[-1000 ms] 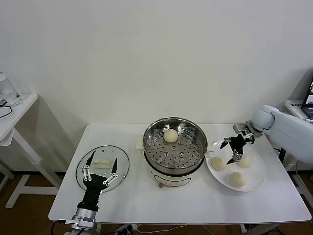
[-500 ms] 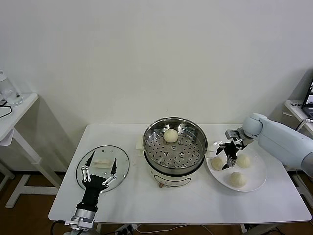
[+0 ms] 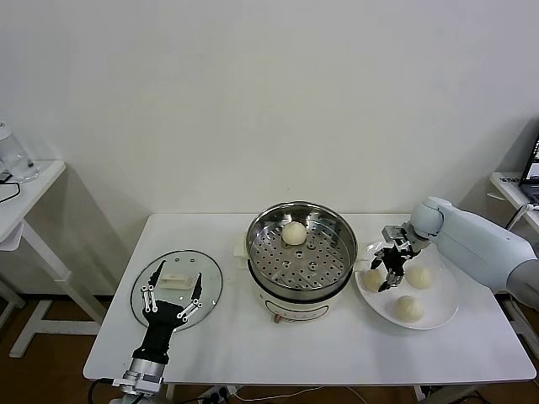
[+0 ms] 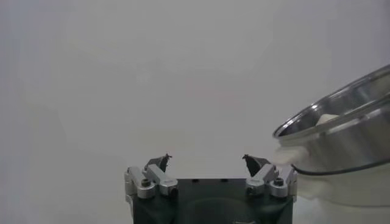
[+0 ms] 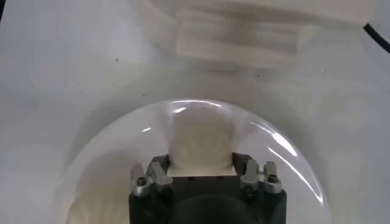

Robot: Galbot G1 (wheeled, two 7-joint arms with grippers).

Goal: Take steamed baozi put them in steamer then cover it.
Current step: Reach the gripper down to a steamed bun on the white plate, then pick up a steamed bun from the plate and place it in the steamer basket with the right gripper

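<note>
The steel steamer (image 3: 257, 257) stands mid-table with one baozi (image 3: 294, 233) on its perforated tray. Three more baozi lie on a white plate (image 3: 448, 313) to its right: one at the left (image 3: 371, 282), one at the back (image 3: 420, 277), one at the front (image 3: 409, 308). My right gripper (image 3: 389, 269) is open and low over the left one. In the right wrist view this baozi (image 5: 201, 140) sits between the fingers of the gripper (image 5: 201, 163). The glass cover (image 3: 210, 278) lies flat at the table's left. My left gripper (image 3: 171, 295) is open and parked over it.
The steamer's steel wall (image 4: 347, 131) shows in the left wrist view beyond my open left gripper (image 4: 207, 159). Its white base (image 5: 244, 36) lies close beyond the plate's rim (image 5: 116, 134) in the right wrist view. A small white side table (image 3: 25, 189) stands far left.
My right gripper has moved left and down, from above the plate's back to the left baozi. The left arm has not moved.
</note>
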